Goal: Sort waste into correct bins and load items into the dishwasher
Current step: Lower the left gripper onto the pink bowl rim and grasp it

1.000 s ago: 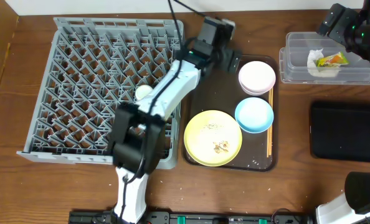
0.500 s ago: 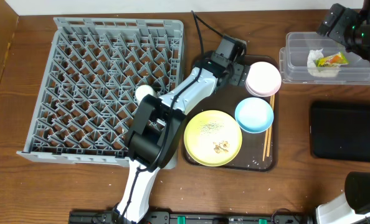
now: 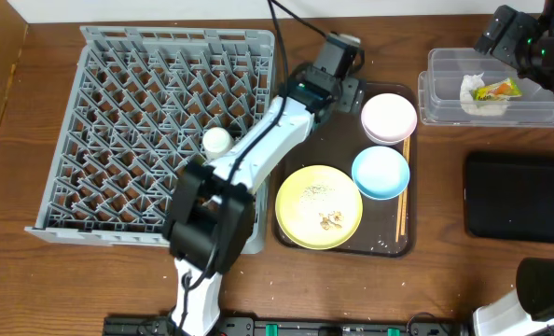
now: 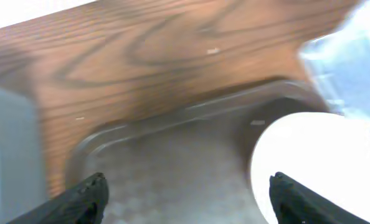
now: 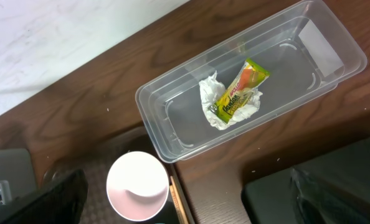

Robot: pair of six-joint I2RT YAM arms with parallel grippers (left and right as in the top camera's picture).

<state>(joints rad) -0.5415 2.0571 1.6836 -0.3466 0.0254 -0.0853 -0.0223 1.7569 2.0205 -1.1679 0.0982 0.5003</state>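
Observation:
My left gripper (image 3: 350, 93) (image 4: 188, 190) hangs open over the far left corner of the brown tray, nothing between its fingers; the pink bowl (image 3: 388, 118) (image 4: 316, 155) lies by its right finger. The blue bowl (image 3: 380, 173), the yellow plate (image 3: 319, 206) with pale crumbs (image 3: 331, 220) and the chopsticks (image 3: 403, 198) rest on that tray. A white cup (image 3: 217, 140) sits in the grey dish rack (image 3: 118, 84). The clear tub (image 3: 445, 93) (image 5: 172, 118) holds the tissue (image 5: 208, 102) and the wrapper (image 3: 496, 91) (image 5: 241, 90). My right gripper (image 3: 503, 35) (image 5: 191, 205) stands open high above the tub.
The flat black tray (image 3: 518, 196) (image 5: 316, 180) lies on the table at the right, in front of the tub. The brown serving tray (image 3: 389, 245) sits between rack and black tray. The left arm stretches across the rack's right edge.
The left gripper swung right toward the pink bowl, then drew back a little toward the tray's far corner, its jaws narrowing slightly. The right arm has not moved.

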